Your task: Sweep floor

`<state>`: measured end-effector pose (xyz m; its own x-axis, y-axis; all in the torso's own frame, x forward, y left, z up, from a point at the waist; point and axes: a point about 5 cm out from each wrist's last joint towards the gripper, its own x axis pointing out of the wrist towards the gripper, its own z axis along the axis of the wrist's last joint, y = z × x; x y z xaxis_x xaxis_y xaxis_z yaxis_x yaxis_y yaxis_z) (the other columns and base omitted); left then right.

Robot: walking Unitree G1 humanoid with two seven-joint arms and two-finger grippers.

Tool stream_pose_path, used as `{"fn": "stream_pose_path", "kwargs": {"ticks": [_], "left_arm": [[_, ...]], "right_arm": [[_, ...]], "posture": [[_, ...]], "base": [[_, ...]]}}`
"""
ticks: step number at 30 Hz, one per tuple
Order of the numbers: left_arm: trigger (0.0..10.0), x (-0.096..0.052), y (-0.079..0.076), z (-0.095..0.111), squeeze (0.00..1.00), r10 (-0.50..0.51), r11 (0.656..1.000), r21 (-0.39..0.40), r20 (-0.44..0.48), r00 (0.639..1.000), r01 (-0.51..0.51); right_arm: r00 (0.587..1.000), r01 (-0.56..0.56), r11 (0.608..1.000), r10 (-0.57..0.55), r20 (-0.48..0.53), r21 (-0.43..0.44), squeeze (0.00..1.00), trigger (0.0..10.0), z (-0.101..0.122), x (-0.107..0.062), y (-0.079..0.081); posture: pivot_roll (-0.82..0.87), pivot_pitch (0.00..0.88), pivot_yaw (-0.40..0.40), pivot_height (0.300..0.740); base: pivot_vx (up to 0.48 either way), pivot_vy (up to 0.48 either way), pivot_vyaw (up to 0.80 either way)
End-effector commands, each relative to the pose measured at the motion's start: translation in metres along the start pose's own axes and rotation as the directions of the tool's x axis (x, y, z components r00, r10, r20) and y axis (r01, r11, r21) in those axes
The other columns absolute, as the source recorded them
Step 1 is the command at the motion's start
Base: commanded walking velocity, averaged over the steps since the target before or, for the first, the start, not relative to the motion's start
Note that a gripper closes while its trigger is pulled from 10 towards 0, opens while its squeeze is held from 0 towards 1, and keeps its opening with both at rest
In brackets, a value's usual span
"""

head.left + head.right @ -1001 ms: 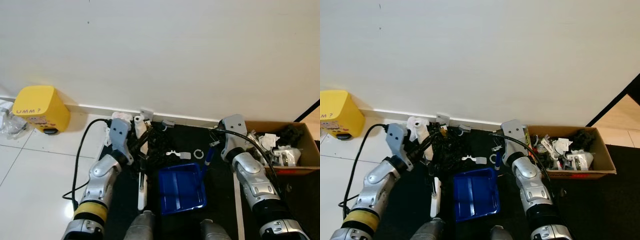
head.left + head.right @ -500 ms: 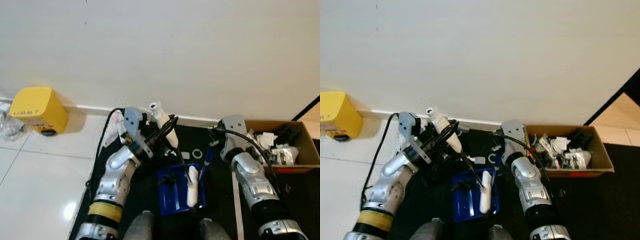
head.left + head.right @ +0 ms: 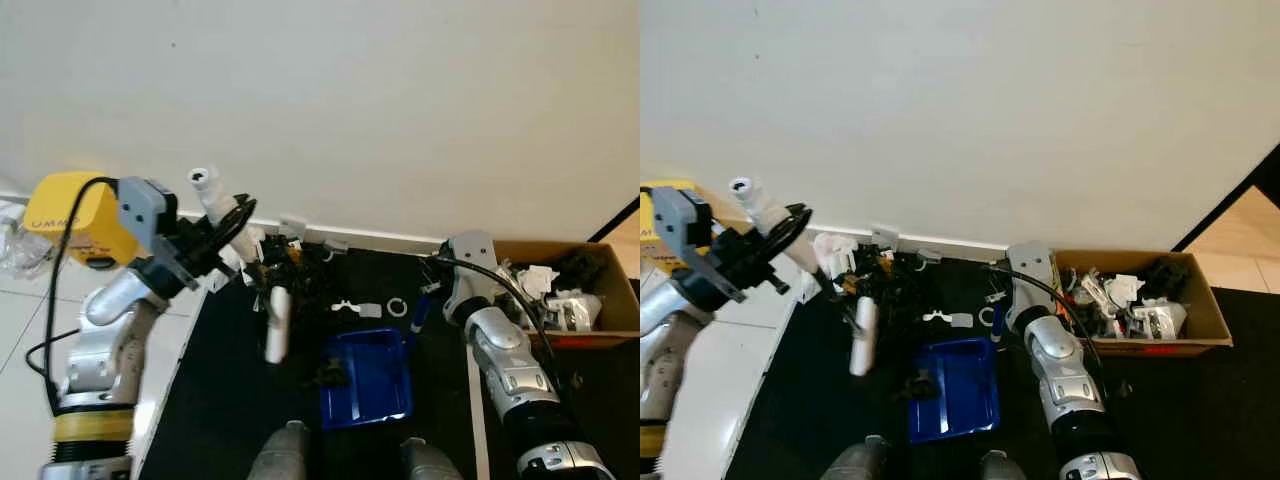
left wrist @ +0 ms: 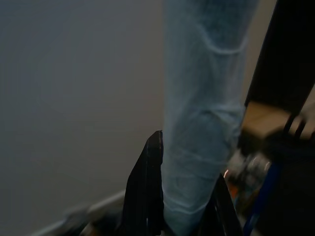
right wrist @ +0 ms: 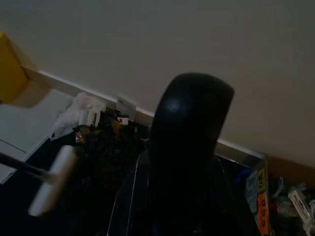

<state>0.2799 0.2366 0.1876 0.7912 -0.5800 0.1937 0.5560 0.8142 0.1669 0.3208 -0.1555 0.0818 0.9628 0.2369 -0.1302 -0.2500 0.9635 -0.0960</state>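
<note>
A plain cream wall with a white skirting board backs a floor that is part pale glossy tile, part black mat. The left gripper (image 3: 205,235) is raised near the mat's left edge, its jaws closed around the white-wrapped handle of a small broom (image 3: 215,200); the left wrist view shows the pale wrapped handle (image 4: 204,113) pinched between the black fingers (image 4: 147,191). From there a thin dark shaft slants down to the white broom head (image 3: 276,325), which hangs over the mat between the heap of black and white litter (image 3: 290,265) along the skirting and the blue plastic dustpan (image 3: 366,378).

The right gripper (image 3: 452,285) hangs by the dustpan's blue handle (image 3: 414,316); whether its jaws grip that handle I cannot tell, and the right wrist view is mostly dark finger.

To do this stroke well, I judge the head should drop behind the litter at the skirting, then draw low and straight toward the pan's open lip, with the pan held flat so scraps such as the white ring (image 3: 397,307) do not slip under it.

A yellow plastic box (image 3: 80,215) at the tile's far left reads "UMM?". A brown cardboard box of scraps (image 3: 575,300) sits at the mat's right edge; its labels are too small to read.
</note>
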Motion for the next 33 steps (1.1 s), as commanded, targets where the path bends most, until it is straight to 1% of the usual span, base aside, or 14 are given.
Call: {"fn": "stream_pose_path", "kwargs": {"ticks": [1,4,8,12,13,15,16,18,20,21,26,28,31,33], "left_arm": [[10.0,-0.009,0.003,-0.009,0.00,0.013,1.000,0.023,-0.060,0.998,-0.012],[10.0,-0.015,0.005,-0.042,0.00,0.085,0.996,0.022,-0.160,0.983,-0.082],[10.0,-0.018,-0.002,-0.072,0.00,0.118,0.993,0.012,-0.243,0.963,-0.119],[10.0,-0.020,-0.004,-0.084,0.00,0.145,0.989,0.011,-0.279,0.949,-0.148],[10.0,-0.020,-0.010,-0.095,0.00,0.164,0.984,-0.023,-0.296,0.941,-0.179],[10.0,-0.020,-0.010,-0.095,0.00,0.164,0.984,-0.023,-0.296,0.941,-0.179],[10.0,-0.015,-0.014,-0.100,0.00,0.189,0.973,-0.076,-0.281,0.941,-0.219],[10.0,-0.013,-0.015,-0.101,0.00,0.197,0.970,-0.087,-0.275,0.941,-0.229],[10.0,-0.004,-0.020,-0.103,0.00,0.185,0.970,-0.104,-0.259,0.948,-0.218],[10.0,-0.004,-0.020,-0.103,0.00,0.185,0.970,-0.104,-0.259,0.948,-0.218],[10.0,0.025,-0.036,-0.106,0.00,0.152,0.967,-0.176,-0.191,0.970,-0.186],[10.0,0.031,-0.040,-0.106,0.00,0.140,0.965,-0.197,-0.178,0.974,-0.175],[10.0,0.043,-0.058,-0.105,0.00,0.077,0.963,-0.245,-0.145,0.986,-0.111],[10.0,0.047,-0.071,-0.105,0.00,0.031,0.964,-0.259,-0.127,0.991,-0.063]], "right_arm": [[1.000,-0.019,1.000,0.020,-0.022,0.018,0.00,10.0,-0.006,-0.001,0.004],[1.000,-0.023,1.000,0.024,-0.020,0.015,0.00,10.0,-0.005,0.001,0.005],[1.000,-0.017,1.000,0.017,-0.017,0.009,0.00,10.0,-0.003,0.001,0.003],[1.000,-0.011,1.000,0.011,-0.016,0.014,0.00,10.0,-0.004,0.000,0.001],[1.000,-0.008,1.000,0.009,-0.016,0.016,0.00,10.0,-0.005,-0.002,0.001],[1.000,-0.008,1.000,0.009,-0.016,0.016,0.00,10.0,-0.005,-0.002,0.001],[1.000,-0.009,1.000,0.009,-0.019,0.013,0.00,10.0,-0.006,-0.003,0.000],[1.000,-0.009,1.000,0.009,-0.020,0.013,0.00,10.0,-0.006,-0.003,0.001],[1.000,-0.012,1.000,0.012,-0.021,0.012,0.00,10.0,-0.006,-0.003,0.001],[1.000,-0.012,1.000,0.012,-0.021,0.012,0.00,10.0,-0.006,-0.003,0.001],[1.000,-0.016,1.000,0.016,-0.022,0.007,0.00,10.0,-0.005,-0.001,0.001],[1.000,-0.015,1.000,0.015,-0.020,0.007,0.00,10.0,-0.005,-0.001,0.001],[1.000,-0.012,1.000,0.012,-0.018,0.006,0.00,10.0,-0.004,-0.001,0.000],[1.000,-0.009,1.000,0.009,-0.018,0.007,0.00,10.0,-0.005,-0.002,0.000]], "posture": [[0.16,0.165,0.010,0.740],[0.15,0.160,0.007,0.740],[0.14,0.157,0.009,0.740],[0.14,0.157,0.011,0.740],[0.12,0.158,0.011,0.740],[0.12,0.158,0.011,0.740],[0.12,0.156,0.009,0.740],[0.12,0.155,0.008,0.740],[0.12,0.152,0.007,0.740],[0.12,0.152,0.007,0.740],[0.11,0.145,0.006,0.740],[0.11,0.145,0.006,0.740],[0.11,0.137,0.011,0.740],[0.11,0.138,0.016,0.740]], "base": [[0.000,0.000,0.00],[0.000,0.000,0.00],[0.000,0.000,0.00],[0.000,0.000,0.00],[0.000,0.000,0.00],[0.000,0.000,0.00],[0.000,0.000,0.00],[0.000,0.000,0.00],[0.000,0.000,0.00],[0.000,0.000,0.00],[0.000,0.000,0.00],[0.000,0.000,0.00],[0.000,0.000,0.00],[0.000,0.000,0.00]]}}
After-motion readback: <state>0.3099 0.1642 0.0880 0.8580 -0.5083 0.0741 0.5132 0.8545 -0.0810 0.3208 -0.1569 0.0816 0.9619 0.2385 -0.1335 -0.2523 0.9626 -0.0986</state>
